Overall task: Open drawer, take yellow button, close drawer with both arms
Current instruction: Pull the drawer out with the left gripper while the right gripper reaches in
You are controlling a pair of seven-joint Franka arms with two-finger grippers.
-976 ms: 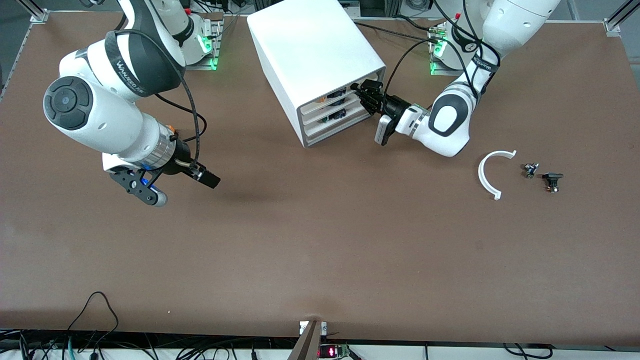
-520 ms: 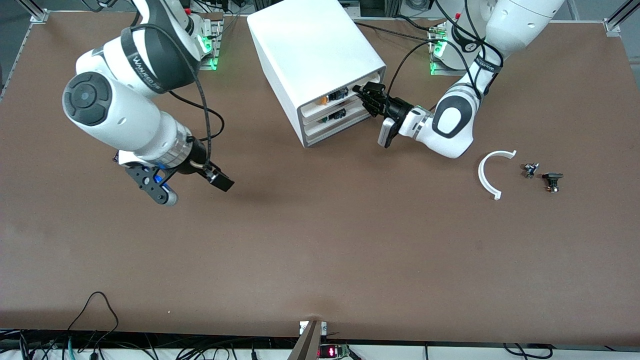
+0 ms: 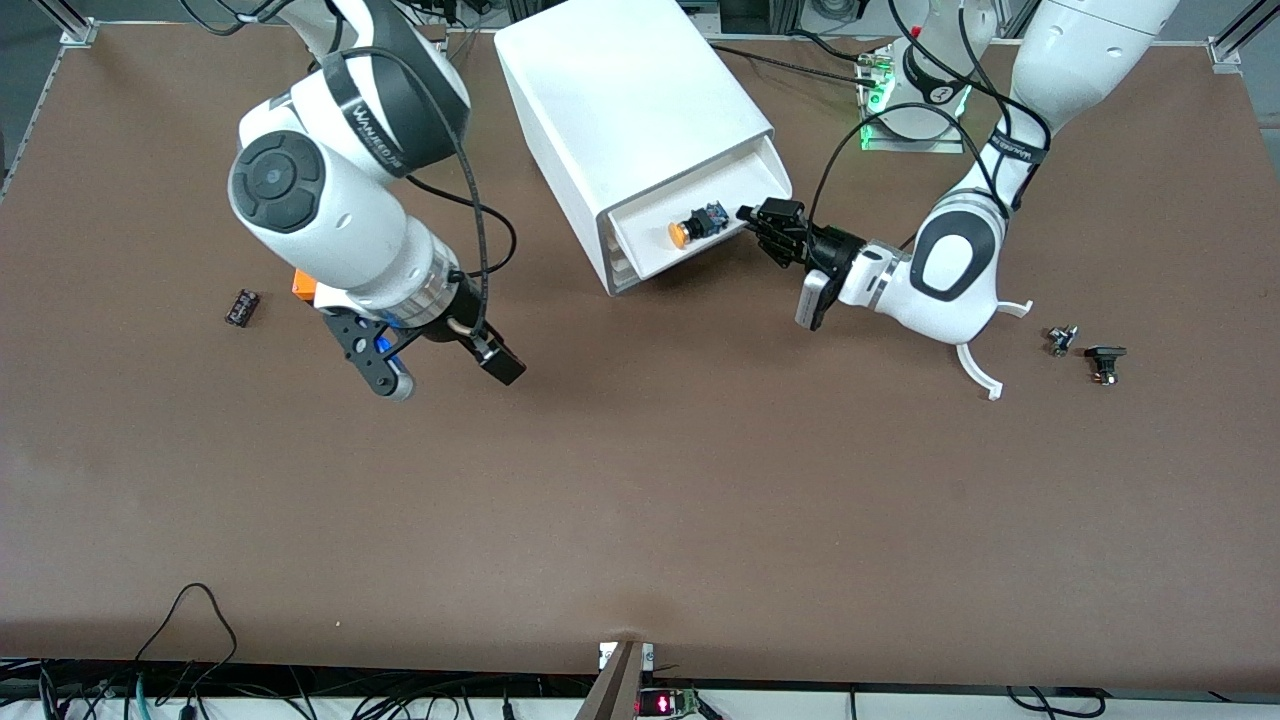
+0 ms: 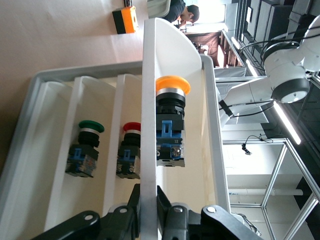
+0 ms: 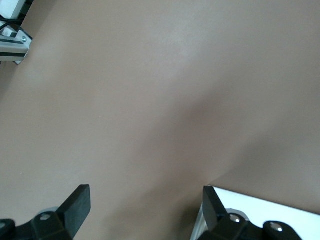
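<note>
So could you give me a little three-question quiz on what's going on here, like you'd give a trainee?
1. True or false: the top drawer of the white cabinet is pulled out.
2. What colour is the cap of the button lying in that drawer?
3. Which claw grips the drawer's front wall? A) the left claw B) the right claw, which is over the bare table

Key:
1. True.
2. Orange; the left wrist view shows green-capped and red-capped buttons in the two drawers below.
3. A.
</note>
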